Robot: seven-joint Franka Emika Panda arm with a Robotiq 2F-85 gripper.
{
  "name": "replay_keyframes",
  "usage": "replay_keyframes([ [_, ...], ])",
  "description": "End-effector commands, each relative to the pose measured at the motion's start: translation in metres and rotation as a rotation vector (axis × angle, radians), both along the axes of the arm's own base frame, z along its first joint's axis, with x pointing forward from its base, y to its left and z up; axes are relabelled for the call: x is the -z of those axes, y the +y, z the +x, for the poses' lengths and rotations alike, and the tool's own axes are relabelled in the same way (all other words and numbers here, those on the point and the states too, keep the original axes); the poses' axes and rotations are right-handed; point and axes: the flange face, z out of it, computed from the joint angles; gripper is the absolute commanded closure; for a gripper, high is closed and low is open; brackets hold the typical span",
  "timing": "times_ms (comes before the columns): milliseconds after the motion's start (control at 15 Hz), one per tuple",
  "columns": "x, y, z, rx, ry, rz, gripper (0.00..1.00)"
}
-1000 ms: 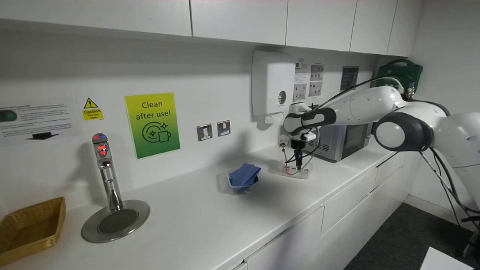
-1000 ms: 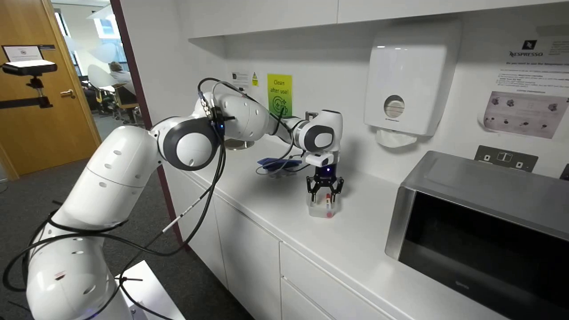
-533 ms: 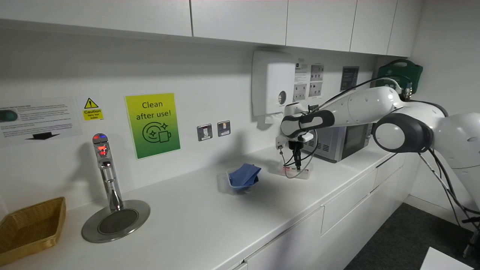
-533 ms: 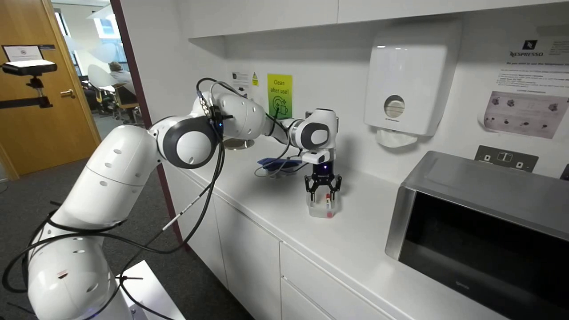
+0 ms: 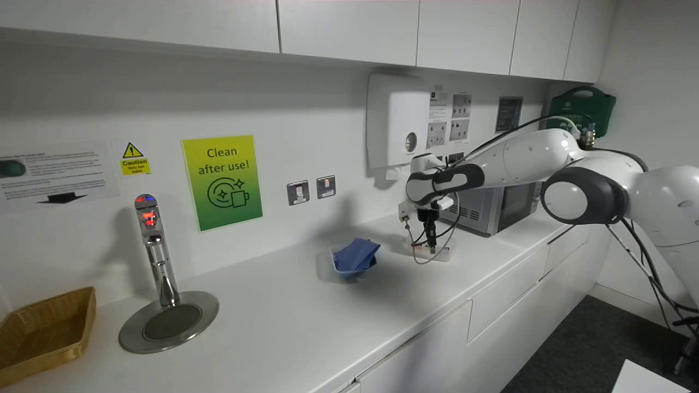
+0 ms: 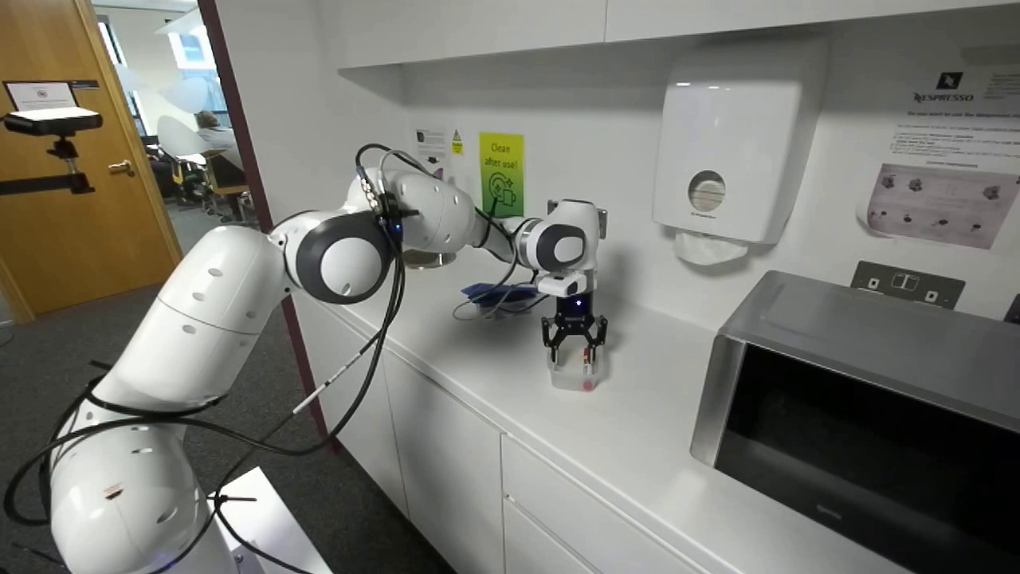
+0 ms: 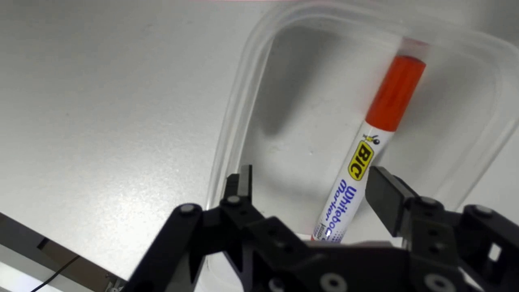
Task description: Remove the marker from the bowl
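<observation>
The marker (image 7: 365,152), white with a red cap, lies inside the clear plastic bowl (image 7: 239,105). In an exterior view the marker (image 6: 587,359) and the bowl (image 6: 566,382) show below the gripper (image 6: 574,356). My gripper (image 7: 310,168) points down and is open in the wrist view. The marker lies slanted between the fingers, close to the right finger and well apart from the left one. The left finger is near the bowl's wall. The marker's lower end is hidden behind the gripper. The bowl (image 5: 445,253) and gripper (image 5: 432,250) also show in an exterior view.
A blue cloth (image 5: 356,255) sits in another clear container beside the bowl. A microwave (image 6: 861,430) stands on the counter (image 6: 637,478). A paper towel dispenser (image 6: 737,143) hangs on the wall behind. A tap (image 5: 158,251) and a wicker basket (image 5: 52,333) are farther along.
My gripper has shifted a little to the left in both exterior views and sits slightly lower at the bowl. It stays open.
</observation>
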Motion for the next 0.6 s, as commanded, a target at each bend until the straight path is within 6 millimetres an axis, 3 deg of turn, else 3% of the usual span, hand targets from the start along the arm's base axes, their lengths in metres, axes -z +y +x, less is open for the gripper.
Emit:
replay_keyframes([
  [0,-0.0054,-0.0019,0.0012,-0.006,-0.011,0.005,0.24],
  [533,-0.0038,-0.0073,0.0015,-0.028,-0.013,0.070,0.20],
])
